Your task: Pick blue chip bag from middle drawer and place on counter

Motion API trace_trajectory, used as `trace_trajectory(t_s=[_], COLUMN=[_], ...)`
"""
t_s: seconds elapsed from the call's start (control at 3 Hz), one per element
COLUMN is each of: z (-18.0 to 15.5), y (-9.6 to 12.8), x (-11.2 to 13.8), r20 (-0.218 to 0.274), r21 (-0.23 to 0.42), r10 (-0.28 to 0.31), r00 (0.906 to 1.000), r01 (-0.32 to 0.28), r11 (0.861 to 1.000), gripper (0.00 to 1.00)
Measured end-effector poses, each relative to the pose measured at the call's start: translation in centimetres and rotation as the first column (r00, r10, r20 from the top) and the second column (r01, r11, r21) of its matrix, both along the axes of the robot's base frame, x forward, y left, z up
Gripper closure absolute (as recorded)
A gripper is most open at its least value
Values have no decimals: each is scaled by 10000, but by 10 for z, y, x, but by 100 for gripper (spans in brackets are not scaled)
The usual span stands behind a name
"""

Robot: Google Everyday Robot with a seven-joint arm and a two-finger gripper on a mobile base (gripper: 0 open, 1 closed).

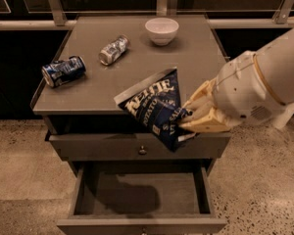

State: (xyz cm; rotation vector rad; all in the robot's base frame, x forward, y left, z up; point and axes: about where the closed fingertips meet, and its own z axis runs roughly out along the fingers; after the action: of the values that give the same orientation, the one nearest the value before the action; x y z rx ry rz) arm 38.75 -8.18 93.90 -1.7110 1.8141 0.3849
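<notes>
holding the blue chip bag [154,106] clamped in the end effector [188,119], it's hanging at the surface's [196,58] front edge above the open middle drawer [137,195], so it's likely needing a push inward, then release.

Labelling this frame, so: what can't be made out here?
Camera view only:
1. The gripper, shut on the blue chip bag at the counter's front edge, hides the bag's right side.
2. Bag and gripper cover the counter's front right corner.
3. The bottom edge cuts off the middle drawer's front panel.
4. The bag's small print is too small to read.
</notes>
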Motion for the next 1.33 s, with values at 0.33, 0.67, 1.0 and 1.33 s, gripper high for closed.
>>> trace_trajectory(t_s=[0.33,0.67,1.0,1.33], z=[8,17,25,27], y=[-3,-4,-7,-10], x=[33,54,70,89], r20=[28,323,855,1254], r21=[45,263,627,1159], r10=[-132,-1019,-2091,-2855], r00=[9999,9943,9741,9501], r01=[132,1011,2042,2717], r11=[9999,9945,9769,9554], gripper=[100,100,100,100])
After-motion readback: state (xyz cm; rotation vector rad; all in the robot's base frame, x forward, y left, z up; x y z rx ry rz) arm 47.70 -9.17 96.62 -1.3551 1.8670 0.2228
